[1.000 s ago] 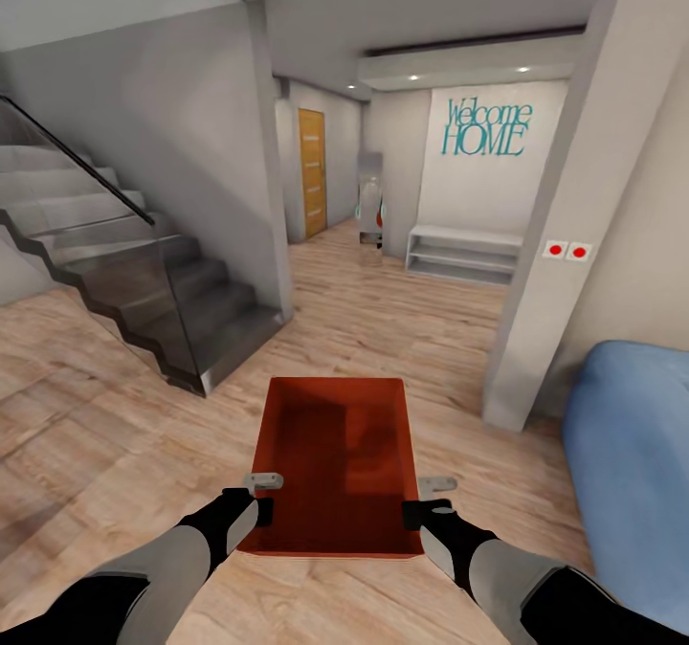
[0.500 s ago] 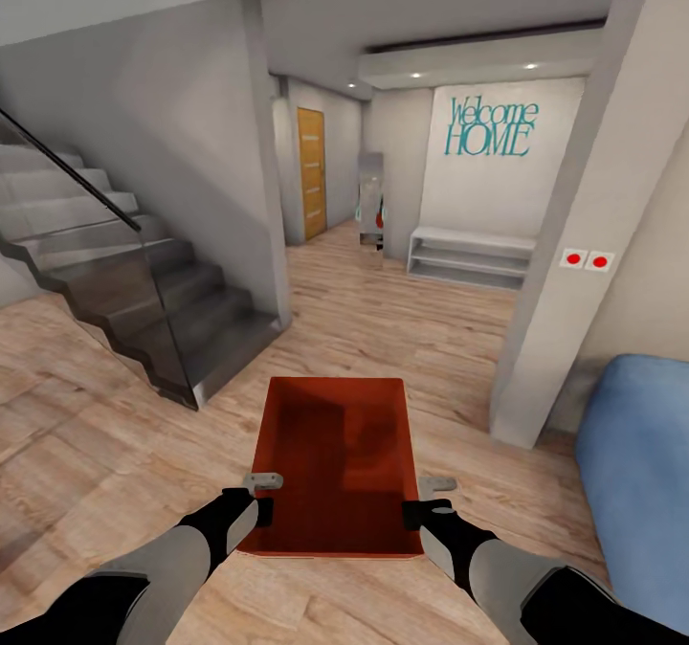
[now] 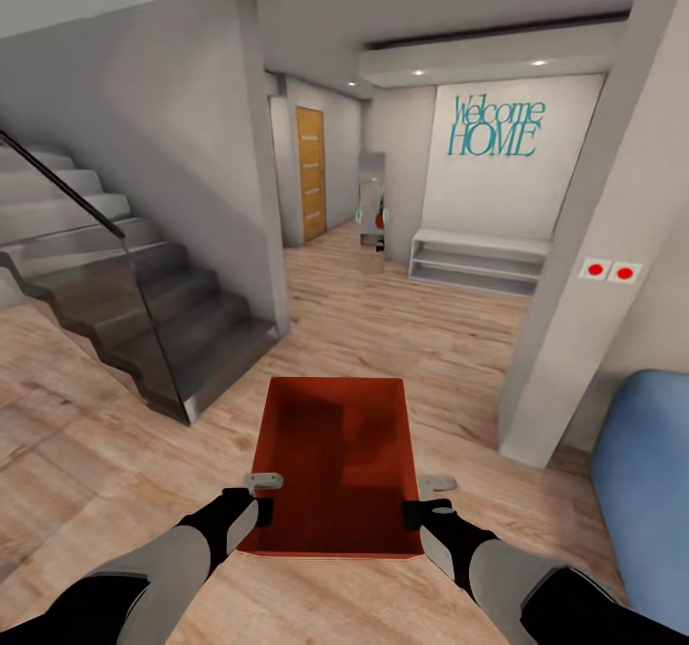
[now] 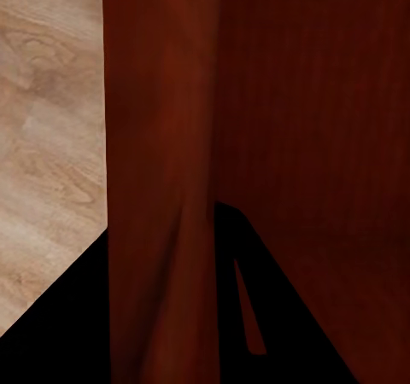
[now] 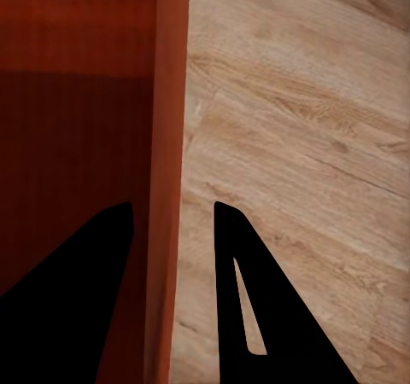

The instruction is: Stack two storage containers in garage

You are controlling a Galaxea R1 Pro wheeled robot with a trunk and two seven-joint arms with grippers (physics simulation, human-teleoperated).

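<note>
I hold one red bin (image 3: 335, 463) over the wood floor (image 3: 402, 329), left gripper (image 3: 256, 500) and right gripper (image 3: 429, 501) each clamped on a side wall. Since a second ago the pillar (image 3: 584, 272) and stairs (image 3: 144, 320) have drawn nearer, so I am advancing toward the far door (image 3: 311, 174); garage not yet reached.

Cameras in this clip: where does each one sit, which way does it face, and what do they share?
Head view: high on the robot, facing forward and down over both forearms carrying the storage container toward the hallway door.
Left wrist view: along dark fingers straddling the bin wall.
Right wrist view: along fingers straddling the opposite wall.
Shared: the same container and the wood-plank floor.
</note>
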